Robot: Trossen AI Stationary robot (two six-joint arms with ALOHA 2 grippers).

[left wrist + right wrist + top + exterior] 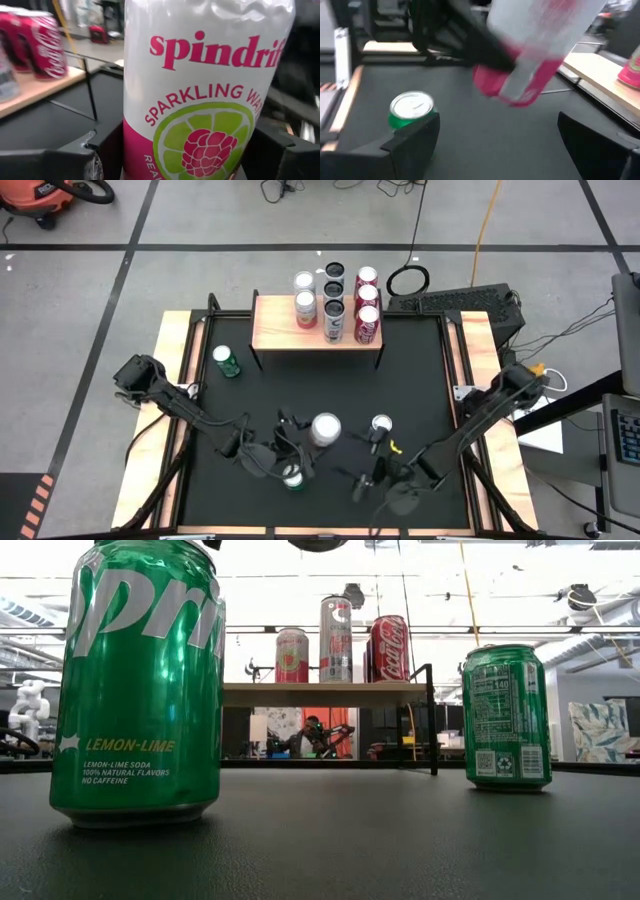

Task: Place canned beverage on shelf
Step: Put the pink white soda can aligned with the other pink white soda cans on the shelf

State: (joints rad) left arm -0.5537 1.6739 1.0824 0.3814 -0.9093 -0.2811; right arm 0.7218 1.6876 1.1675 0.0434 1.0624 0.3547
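Note:
A white and pink Spindrift can (205,85) hangs above the black table, with my left gripper (312,442) shut on it at the near centre. My right gripper (500,145) stands open just to its right with nothing between its fingers. A green can (412,110) stands on the table beside one of its fingers. The wooden shelf (275,330) at the far centre carries several upright cans on its plank top. A second green can (226,361) stands left of the shelf, and another can (381,423) stands by my right arm. My left gripper pinches the Spindrift can's side wall low down (135,150) between its two fingers (107,155), one on either side. The fingers come nearly level from the table's left. The can is lifted clear of the table (530,65).
In the low view a large green Sprite can (140,680) stands near the front edge and another green can (505,718) farther right. The shelf top has bare wood at its left end (268,320). Wooden rails (175,370) edge the table.

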